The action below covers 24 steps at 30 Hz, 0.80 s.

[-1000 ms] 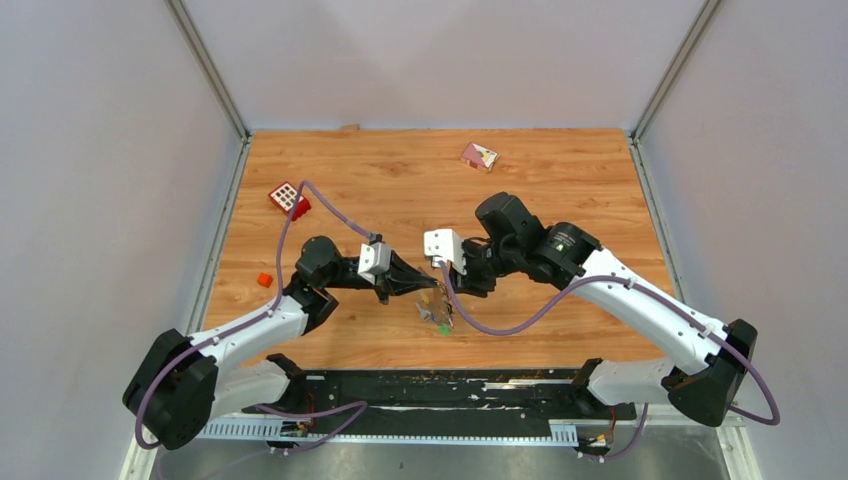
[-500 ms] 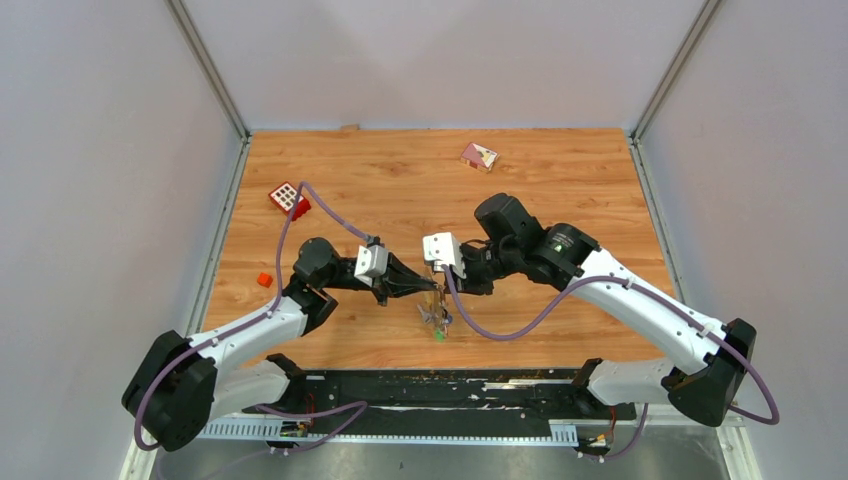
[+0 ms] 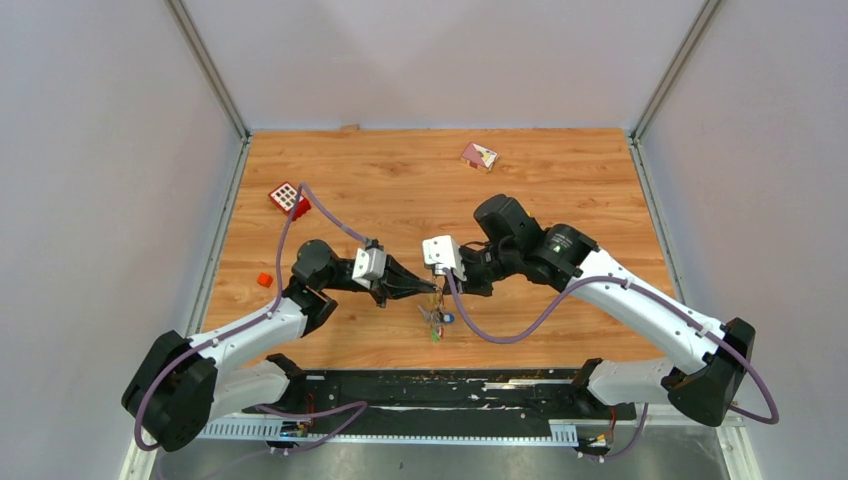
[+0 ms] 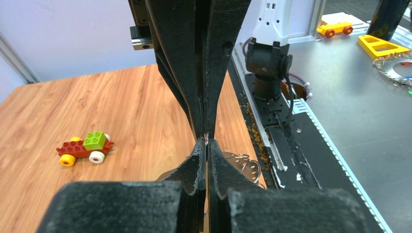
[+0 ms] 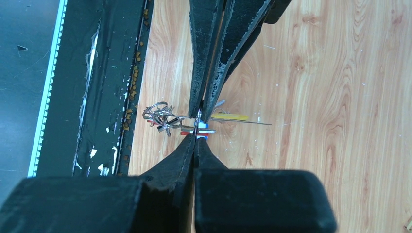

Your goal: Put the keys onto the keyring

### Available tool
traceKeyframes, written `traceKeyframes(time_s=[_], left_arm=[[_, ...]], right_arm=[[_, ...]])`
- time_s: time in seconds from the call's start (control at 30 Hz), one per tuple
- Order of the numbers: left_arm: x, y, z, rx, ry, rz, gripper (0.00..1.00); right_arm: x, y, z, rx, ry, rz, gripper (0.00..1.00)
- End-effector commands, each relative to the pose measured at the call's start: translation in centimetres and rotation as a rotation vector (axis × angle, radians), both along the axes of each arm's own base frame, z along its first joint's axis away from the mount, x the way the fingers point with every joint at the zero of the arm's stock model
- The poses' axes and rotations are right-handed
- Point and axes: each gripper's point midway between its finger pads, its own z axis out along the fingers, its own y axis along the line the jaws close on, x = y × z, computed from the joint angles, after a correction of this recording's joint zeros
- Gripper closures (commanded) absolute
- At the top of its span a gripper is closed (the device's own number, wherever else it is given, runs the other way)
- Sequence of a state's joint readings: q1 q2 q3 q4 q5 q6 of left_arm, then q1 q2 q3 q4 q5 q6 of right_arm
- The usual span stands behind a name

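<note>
The keyring [image 5: 198, 122] is a thin wire ring seen edge-on, pinched from both sides well above the wooden table [image 3: 560, 190]. My left gripper [image 4: 207, 141] is shut on its one edge. My right gripper [image 5: 196, 136] meets it tip to tip and is shut on the opposite edge. Keys [image 5: 205, 131] with red, blue and yellow heads, plus several small rings [image 5: 158, 115], hang around the keyring. From above the keys [image 3: 436, 322] dangle below the touching tips of the left gripper [image 3: 431, 289] and the right gripper [image 3: 444, 288]. A perforated metal tag [image 4: 240, 165] shows behind my left fingers.
A red block with white squares [image 3: 287, 197] lies at the far left, with a small orange brick [image 3: 264, 279] nearer. A pink card [image 3: 479, 156] sits at the back. A toy brick car [image 4: 85, 148] stands on the wood. The black rail [image 3: 440, 385] borders the near edge.
My right gripper has shut onto the ring. Both gripper tips and the hanging keys have stayed about in place. The left gripper stayed shut.
</note>
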State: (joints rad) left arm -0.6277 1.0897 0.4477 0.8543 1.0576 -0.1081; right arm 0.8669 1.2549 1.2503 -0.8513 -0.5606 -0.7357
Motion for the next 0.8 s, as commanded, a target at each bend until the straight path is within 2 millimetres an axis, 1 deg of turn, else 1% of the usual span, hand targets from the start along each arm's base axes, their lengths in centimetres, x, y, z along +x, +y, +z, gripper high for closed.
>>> traceKeyframes(time_s=[0.0, 0.47, 0.77], left_arm=[[-0.75, 0.26, 2.08, -0.065, -0.082, -0.025, 1.00], [-1.14, 0.37, 2.19, -0.072, -0.084, -0.040, 1.00], [-1.43, 0.43, 2.21, -0.071, -0.086, -0.052, 1.00]], right_arm=[[-0.08, 0.54, 0.73, 0.052, -0.023, 0.035, 1.00], [-0.11, 0.99, -0.11, 0.051, -0.006, 0.051, 1.00], [0.03, 1.17, -0.25, 0.055, -0.009, 0.050, 1.00]])
